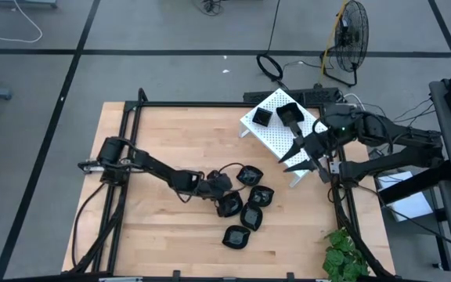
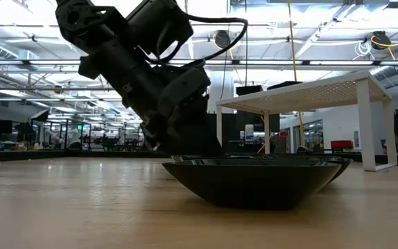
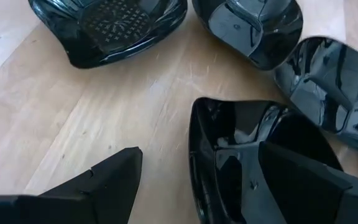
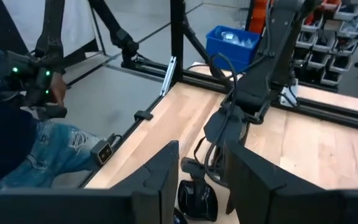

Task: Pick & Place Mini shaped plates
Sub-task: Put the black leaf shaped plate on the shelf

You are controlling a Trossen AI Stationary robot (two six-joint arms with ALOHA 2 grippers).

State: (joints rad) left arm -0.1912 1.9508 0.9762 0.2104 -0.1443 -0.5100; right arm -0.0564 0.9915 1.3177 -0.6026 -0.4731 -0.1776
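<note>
Left gripper sitting low among plates at tabletop centre, fingers spread wide, straddling one plate's rim; right gripper hovering beside white rack, fingers part-open, empty; two plates resting on rack; low view partly blocked.

The table is seen whole from straight overhead. At tabletop height a level view is taken across it — plates very near the lens. The left wrist view is held close above plates; the right wrist view faces across the table towards the left arm, also seen overhead.
</note>
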